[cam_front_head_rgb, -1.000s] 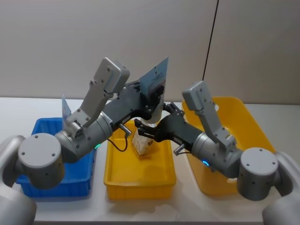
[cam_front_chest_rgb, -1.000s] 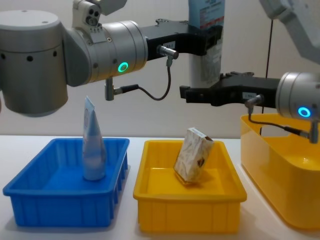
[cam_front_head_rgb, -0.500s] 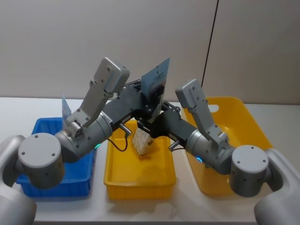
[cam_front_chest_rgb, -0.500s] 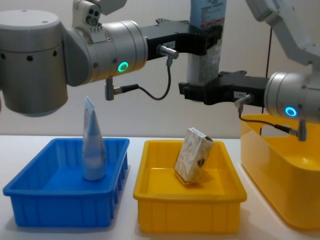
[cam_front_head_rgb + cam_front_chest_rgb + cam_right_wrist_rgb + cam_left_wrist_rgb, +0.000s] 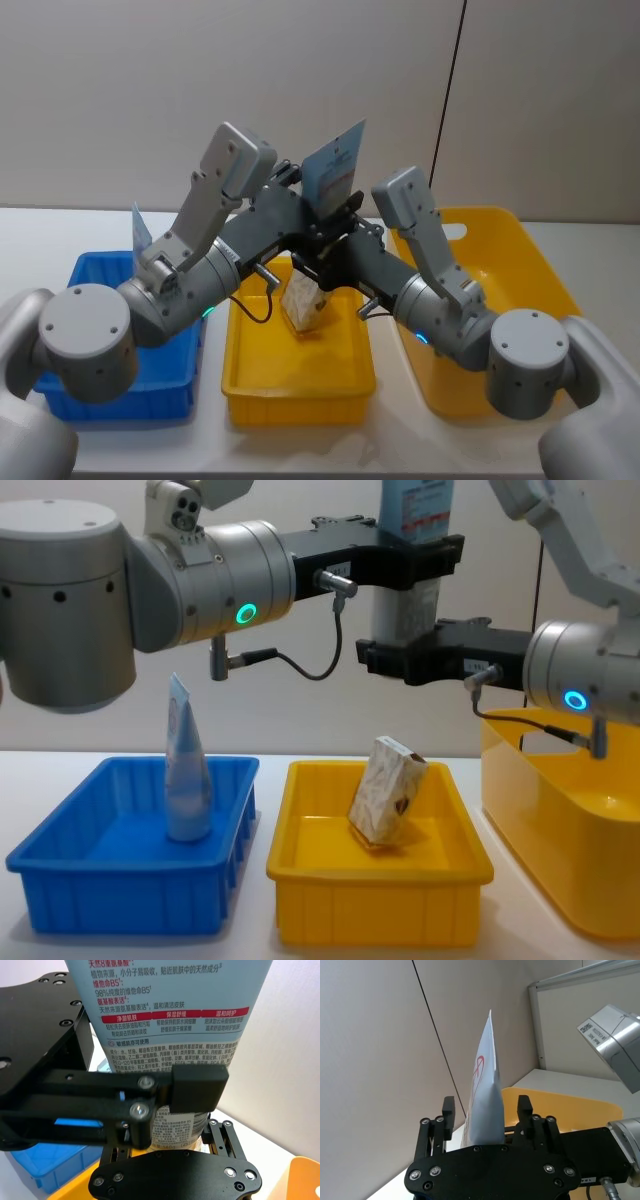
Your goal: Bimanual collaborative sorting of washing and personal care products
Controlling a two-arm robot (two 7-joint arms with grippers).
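Left hand point(image 5: 415, 565) now spread, right hand point(image 5: 400, 660) seemingly gripping tube point(image 5: 410, 540) below

Pale-blue and white tube point(image 5: 412, 550), beige marbled pack point(image 5: 386, 792), yellow tray point(image 5: 380, 896).

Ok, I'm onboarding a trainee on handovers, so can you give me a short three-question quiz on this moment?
1. True or false: the marbled pack leans inside the yellow tray.
2. Which claw has its fingers apart from the raised tube, not gripping it? A: left claw. B: right claw.
3. Fill in: the second tube stands upright in the ___.
Key: 1 true; 2 A; 3 blue tray.
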